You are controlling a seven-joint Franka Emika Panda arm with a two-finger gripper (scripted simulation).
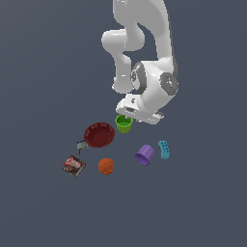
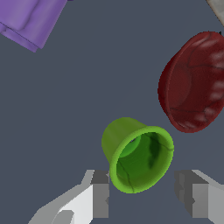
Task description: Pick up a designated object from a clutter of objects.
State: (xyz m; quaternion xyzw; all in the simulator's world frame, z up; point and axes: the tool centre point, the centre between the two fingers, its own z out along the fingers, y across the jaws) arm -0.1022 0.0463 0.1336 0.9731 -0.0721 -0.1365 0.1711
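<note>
The small bright green cup (image 1: 124,124) sits just under my gripper (image 1: 127,116), beside the red ribbed bowl (image 1: 100,135). In the wrist view the green cup (image 2: 139,158) shows its open mouth toward the camera, tilted. My gripper (image 2: 142,194) is open. Its fingers stand wide apart on either side of the cup's rim. One fingertip (image 2: 101,192) is very close to the rim; the other stands clear of it. Nothing is held.
The red bowl (image 2: 192,83) is close to the cup. The purple cup (image 1: 144,155) (image 2: 30,19) lies on its side next to a teal holed block (image 1: 164,149). An orange ball (image 1: 106,166), a brown-red packet (image 1: 74,165) and a small grey-blue piece (image 1: 81,144) lie beyond the bowl.
</note>
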